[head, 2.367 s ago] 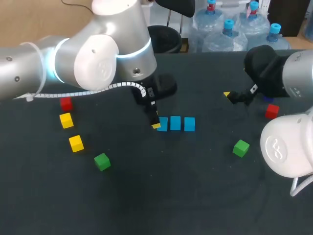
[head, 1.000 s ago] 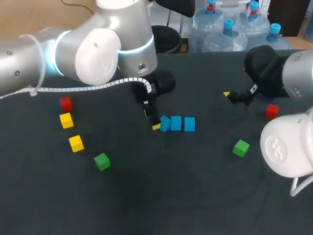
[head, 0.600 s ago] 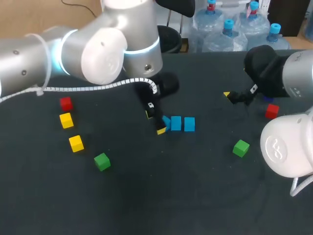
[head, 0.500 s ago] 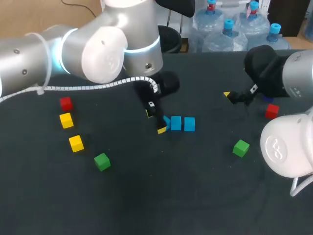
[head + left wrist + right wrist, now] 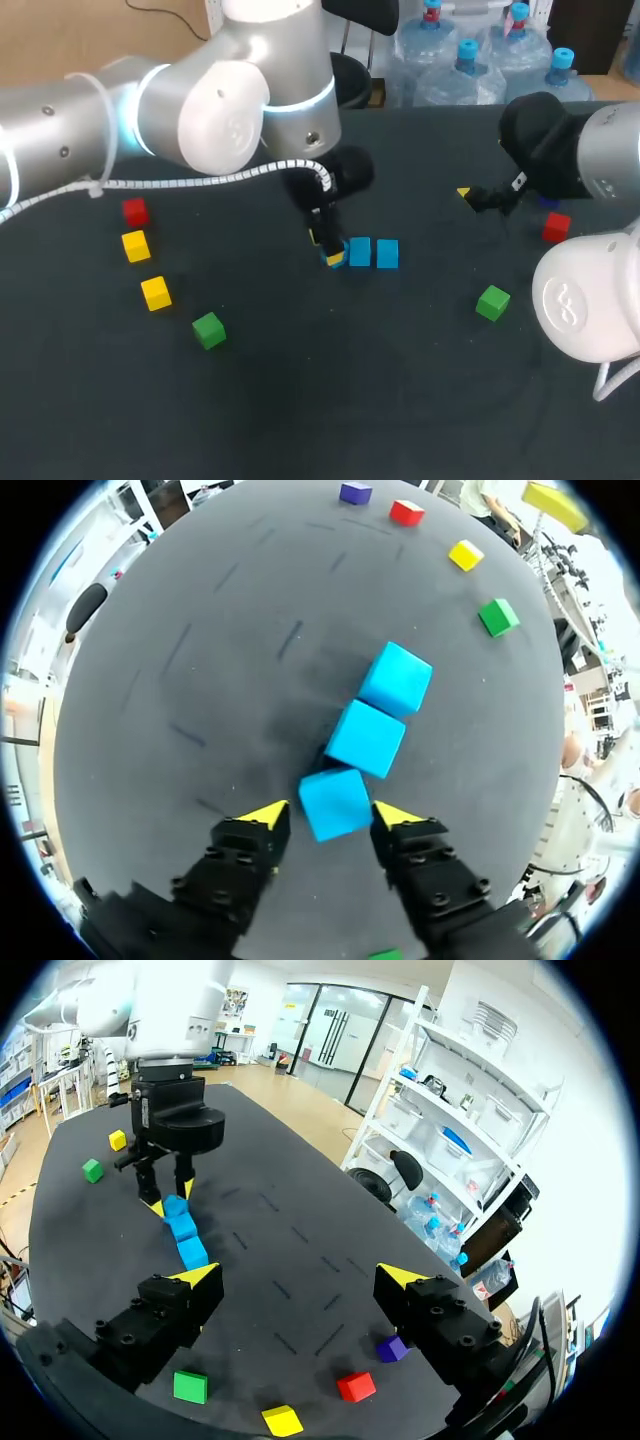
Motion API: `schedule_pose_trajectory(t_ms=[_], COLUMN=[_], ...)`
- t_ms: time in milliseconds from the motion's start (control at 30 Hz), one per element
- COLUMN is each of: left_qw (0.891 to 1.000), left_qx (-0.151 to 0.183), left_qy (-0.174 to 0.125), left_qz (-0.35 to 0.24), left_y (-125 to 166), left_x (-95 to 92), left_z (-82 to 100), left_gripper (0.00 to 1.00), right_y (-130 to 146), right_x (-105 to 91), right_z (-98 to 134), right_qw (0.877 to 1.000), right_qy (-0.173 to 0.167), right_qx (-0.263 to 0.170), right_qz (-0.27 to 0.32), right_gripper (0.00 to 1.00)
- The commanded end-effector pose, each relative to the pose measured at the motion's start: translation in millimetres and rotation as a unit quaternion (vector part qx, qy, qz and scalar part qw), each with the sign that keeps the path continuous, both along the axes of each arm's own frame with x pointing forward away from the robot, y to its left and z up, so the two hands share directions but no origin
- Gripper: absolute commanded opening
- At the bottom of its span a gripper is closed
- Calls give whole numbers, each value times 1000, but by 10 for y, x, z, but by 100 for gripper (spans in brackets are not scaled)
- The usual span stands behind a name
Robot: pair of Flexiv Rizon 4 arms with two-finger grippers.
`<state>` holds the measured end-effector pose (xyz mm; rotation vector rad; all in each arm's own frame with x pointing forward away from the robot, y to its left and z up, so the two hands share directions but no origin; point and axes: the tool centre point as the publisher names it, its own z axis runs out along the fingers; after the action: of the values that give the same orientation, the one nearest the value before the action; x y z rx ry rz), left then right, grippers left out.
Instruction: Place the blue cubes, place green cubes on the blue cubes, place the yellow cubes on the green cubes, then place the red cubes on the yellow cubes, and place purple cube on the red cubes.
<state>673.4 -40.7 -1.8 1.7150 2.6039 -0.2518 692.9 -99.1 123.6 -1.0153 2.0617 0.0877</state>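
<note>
Our left gripper (image 5: 330,814) has moved. A moment ago it was just beside the end of the row of three blue cubes, and the end cube got pushed and turned a bit. Now the gripper is over that nearest blue cube (image 5: 335,800), with one yellow tip on each side. The fingers are open just a little wider than the cube. We see a thin dark gap on one side, so we think it is not squeezed yet. The middle blue cube (image 5: 366,739) and the far blue cube (image 5: 396,679) sit in a line just ahead of the gripper. We think the crooked cube needs to be set straight, so the bottom row is not ready for green cubes yet.

Our right gripper (image 5: 300,1278) is wide open and holds nothing. It has stayed well away from the row.

The cubes are small blocks with flat, smooth faces and sharp corners. The table (image 5: 180,680) is dark and dull, like cloth.
</note>
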Motion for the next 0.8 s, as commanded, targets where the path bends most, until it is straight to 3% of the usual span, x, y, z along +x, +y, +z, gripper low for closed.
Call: schedule_pose_trajectory(t_ms=[33,67,133,167,300,567,800], left_qw=[1000,1000,1000,1000,1000,1000,998], left_qx=[-1,-2,-3,-2,0,2,-14], left_qy=[2,2,2,3,4,-2,-3], left_qz=[-1,-2,-3,-4,-7,-18,-55], left_y=[-24,-27,-27,-24,6,74,116], left_x=[-12,-15,-20,-23,-22,30,9], left_z=[19,20,18,16,30,16,8], left_gripper=[43,37,12,9,13,7,20], right_y=[-6,-6,-6,-6,-6,-6,-6], right_x=[-2,-2,-2,-2,-2,-2,-2], right_z=[10,10,10,10,10,10,10], right_qw=[1000,1000,1000,1000,1000,1000,1000], right_qy=[1,1,1,1,1,1,1], right_qx=[0,0,0,0,0,0,0], right_qz=[1,1,1,1,1,1,1], right_gripper=[100,100,100,100,100,100,100])
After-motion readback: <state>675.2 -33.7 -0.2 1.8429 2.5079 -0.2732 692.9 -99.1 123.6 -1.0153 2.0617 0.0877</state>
